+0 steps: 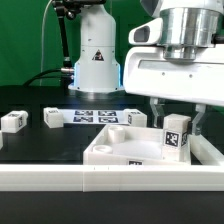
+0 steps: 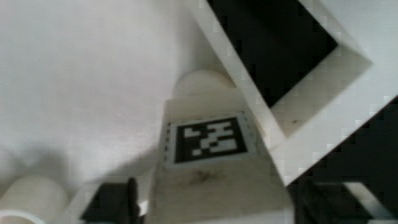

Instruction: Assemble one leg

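A white leg [image 1: 177, 135] with a black-and-white tag stands upright between my fingers, over the near right corner of the large white square panel [image 1: 118, 147]. My gripper [image 1: 175, 122] is opening around it from above. In the wrist view the leg [image 2: 210, 150] fills the middle, its tag facing the camera, with the dark fingers [image 2: 118, 195] on both sides. The panel [image 2: 89, 80] lies beneath it. I cannot tell whether the leg's lower end touches the panel.
Two more legs [image 1: 12, 122] [image 1: 52, 118] lie on the black table at the exterior view's left. The marker board [image 1: 100, 116] lies behind the panel. A white rail [image 1: 60, 180] runs along the front. The robot base [image 1: 97, 60] stands at the back.
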Action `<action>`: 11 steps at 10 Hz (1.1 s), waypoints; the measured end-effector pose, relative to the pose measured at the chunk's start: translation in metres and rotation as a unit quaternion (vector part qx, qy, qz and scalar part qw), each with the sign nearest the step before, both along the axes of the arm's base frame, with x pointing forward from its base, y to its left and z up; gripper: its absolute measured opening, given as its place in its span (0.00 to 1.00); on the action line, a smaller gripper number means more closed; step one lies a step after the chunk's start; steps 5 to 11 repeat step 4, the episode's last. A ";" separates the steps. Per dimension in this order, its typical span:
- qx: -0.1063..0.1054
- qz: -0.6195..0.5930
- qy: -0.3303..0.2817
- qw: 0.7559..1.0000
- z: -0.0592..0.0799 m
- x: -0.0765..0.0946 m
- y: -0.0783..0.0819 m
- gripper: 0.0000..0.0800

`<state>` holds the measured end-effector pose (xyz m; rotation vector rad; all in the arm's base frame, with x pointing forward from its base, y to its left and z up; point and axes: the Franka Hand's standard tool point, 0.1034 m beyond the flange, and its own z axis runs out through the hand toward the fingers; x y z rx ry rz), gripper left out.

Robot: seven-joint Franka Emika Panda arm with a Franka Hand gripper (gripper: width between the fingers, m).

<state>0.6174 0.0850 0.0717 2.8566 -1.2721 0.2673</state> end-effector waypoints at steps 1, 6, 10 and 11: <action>0.000 0.000 0.000 1.000 0.000 0.000 0.000 0.75; 0.000 0.000 0.000 1.000 0.000 0.000 0.000 0.81; 0.000 0.000 0.000 1.000 0.000 0.000 0.000 0.81; 0.000 0.000 0.000 1.000 0.000 0.000 0.000 0.81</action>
